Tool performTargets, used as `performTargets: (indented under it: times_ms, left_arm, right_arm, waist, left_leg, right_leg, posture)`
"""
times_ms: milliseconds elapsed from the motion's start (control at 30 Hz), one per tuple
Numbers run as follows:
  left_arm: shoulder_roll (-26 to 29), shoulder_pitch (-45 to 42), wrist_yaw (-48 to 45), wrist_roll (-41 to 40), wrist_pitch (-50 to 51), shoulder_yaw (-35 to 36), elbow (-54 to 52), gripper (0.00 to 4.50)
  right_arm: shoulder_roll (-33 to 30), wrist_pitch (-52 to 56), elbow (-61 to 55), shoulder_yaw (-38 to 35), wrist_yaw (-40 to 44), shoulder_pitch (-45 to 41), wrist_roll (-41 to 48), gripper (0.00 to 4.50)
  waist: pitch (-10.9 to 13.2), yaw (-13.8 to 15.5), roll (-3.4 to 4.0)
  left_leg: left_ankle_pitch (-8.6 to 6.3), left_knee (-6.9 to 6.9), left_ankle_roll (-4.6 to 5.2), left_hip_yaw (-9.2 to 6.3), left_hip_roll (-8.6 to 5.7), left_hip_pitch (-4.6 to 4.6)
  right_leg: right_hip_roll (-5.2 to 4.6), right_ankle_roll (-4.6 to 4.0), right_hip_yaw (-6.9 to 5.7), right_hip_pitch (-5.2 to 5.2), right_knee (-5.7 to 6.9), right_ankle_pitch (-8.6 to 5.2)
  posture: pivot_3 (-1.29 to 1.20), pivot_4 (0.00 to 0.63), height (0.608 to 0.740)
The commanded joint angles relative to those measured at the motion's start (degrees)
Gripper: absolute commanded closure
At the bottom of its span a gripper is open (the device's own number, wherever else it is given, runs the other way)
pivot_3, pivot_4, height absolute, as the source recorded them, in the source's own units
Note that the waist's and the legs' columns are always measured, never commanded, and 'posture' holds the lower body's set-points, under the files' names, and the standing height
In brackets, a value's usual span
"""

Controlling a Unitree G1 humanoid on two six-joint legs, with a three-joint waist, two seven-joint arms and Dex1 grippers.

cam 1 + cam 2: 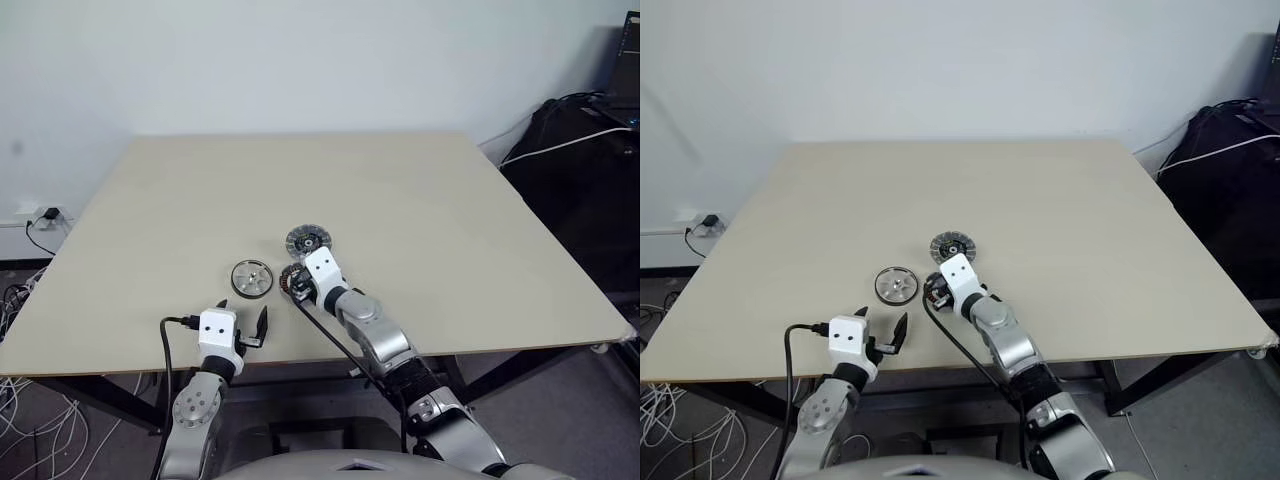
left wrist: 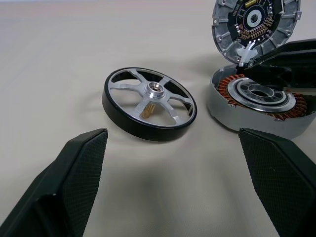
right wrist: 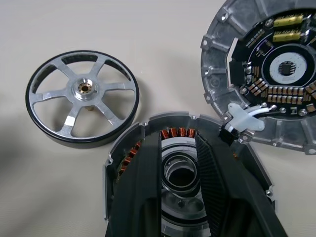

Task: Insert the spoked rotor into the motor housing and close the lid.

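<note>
Beige table [image 1: 420, 220] by a white wall: rotor [image 1: 252, 278] lies free, not yet in the housing [image 3: 182, 173].
Left gripper [image 2: 173, 182] gapes empty at its six o'clock; right gripper [image 3: 180, 170] fingers rest narrowed over the housing, grip unclear, lid [image 3: 276, 69] at one o'clock, wired, could snag.

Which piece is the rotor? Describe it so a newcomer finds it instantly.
Look at the near edge of the beige table, just ahead of the open left gripper. The rotor is the leftmost of three round parts: a black-rimmed silver wheel with open spokes, no copper windings, no circuit board.
</note>
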Motion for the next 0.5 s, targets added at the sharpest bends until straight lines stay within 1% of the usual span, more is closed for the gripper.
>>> performTargets:
  times_ms: [33,433,467,500]
  left_arm:
    - [-0.3,-0.6,0.1,-0.6,0.1,0.1,-2.9,0.00]
    - [-0.2,-0.4,0.2,-0.7,0.8,0.1,-3.8,0.00]
    - [-0.2,-0.4,0.2,-0.7,0.8,0.1,-3.9,0.00]
    - [-0.2,-0.4,0.2,-0.7,0.9,0.1,-3.9,0.00]
  right_arm:
    - [0.5,-2.2,0.9,-1.0,0.0,-2.2,-0.3,3.80]
    - [1.3,-3.5,4.4,-2.3,-0.2,-3.6,0.1,3.80]
    - [1.4,-3.6,4.5,-2.5,-0.1,-3.7,0.2,3.06]
    - [1.4,-3.7,4.5,-2.6,-0.1,-3.7,0.2,2.85]
  waist:
    - [0.0,0.0,0.01]
    - [0.0,0.0,0.01]
    - [0.0,-0.1,0.01]
    - [0.0,-0.1,0.01]
  left_leg:
    - [0.00,0.00,0.00,0.00,0.00,0.00]
    - [0.01,0.00,-0.03,0.00,0.00,0.00]
    - [0.01,0.00,-0.02,0.00,0.01,0.00]
    - [0.01,0.00,-0.02,0.00,0.01,0.00]
  right_leg:
    - [0.00,0.00,0.00,0.00,0.00,0.00]
    - [0.00,0.00,0.00,0.00,0.00,0.00]
    - [0.00,0.00,0.00,0.00,0.00,0.01]
    - [0.00,0.01,0.00,0.00,0.00,0.01]
  posture:
    - [0.00,0.000,0.740]
    - [0.00,0.000,0.740]
    - [0.00,0.000,0.740]
    - [0.00,0.000,0.740]
